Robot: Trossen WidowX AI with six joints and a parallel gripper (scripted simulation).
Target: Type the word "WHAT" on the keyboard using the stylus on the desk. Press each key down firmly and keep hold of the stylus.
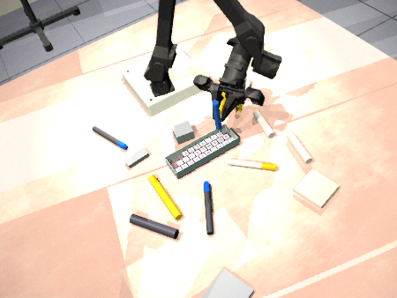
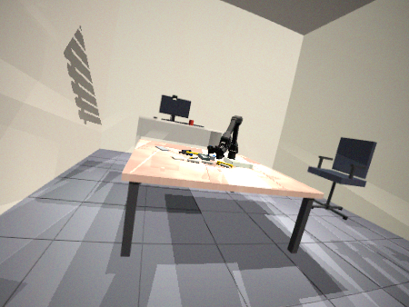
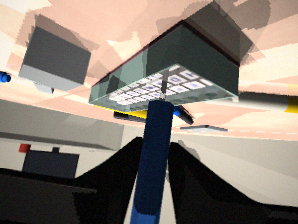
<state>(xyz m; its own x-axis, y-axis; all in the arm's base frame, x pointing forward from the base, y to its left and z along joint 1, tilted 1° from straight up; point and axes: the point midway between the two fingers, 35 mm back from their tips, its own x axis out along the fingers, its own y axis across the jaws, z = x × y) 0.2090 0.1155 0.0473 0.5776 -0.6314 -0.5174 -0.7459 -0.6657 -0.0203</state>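
Observation:
A small dark green keyboard (image 1: 211,158) (image 3: 172,52) with pale keys lies on the desk. My gripper (image 1: 221,118) (image 3: 155,145) is shut on the blue stylus (image 1: 216,114) (image 3: 159,125), near the keyboard's right end in the top view. The stylus is nearly upright, tilted slightly. Its thin grey tip (image 3: 163,89) is over the keys near that end in the wrist view; whether it touches or presses a key cannot be told. The key letters are too blurred to read, and the lower stylus is partly hidden behind the keyboard's rim in the top view.
A grey block (image 1: 183,132) (image 3: 56,52) sits beside the keyboard. A white-and-yellow pen (image 1: 251,165), a black-and-blue pen (image 1: 208,209), a yellow rod (image 1: 165,197) and a dark rod (image 1: 153,227) lie in front. A pale base (image 1: 176,98) stands behind, and a pale cylinder (image 1: 264,123) lies to the right.

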